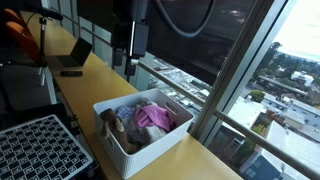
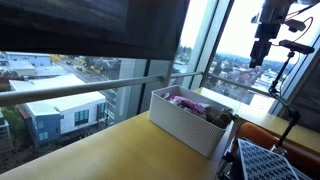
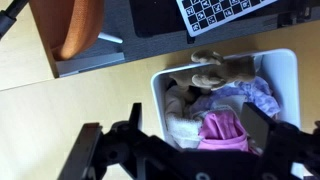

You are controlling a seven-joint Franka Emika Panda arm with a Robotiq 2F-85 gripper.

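White bin (image 1: 160, 145) sits on the desk (image 1: 95, 80) by the window (image 1: 250, 60), its walls corralling pink and lilac clothes (image 1: 152, 117) and a plush toy (image 3: 215, 68), while the pincer (image 1: 130, 65) hangs well above it, spread wide and empty, likely to clear the rim.

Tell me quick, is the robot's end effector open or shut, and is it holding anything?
End effector: open, holding nothing, up above the white bin.

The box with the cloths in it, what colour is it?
The box is white, clearest in an exterior view.
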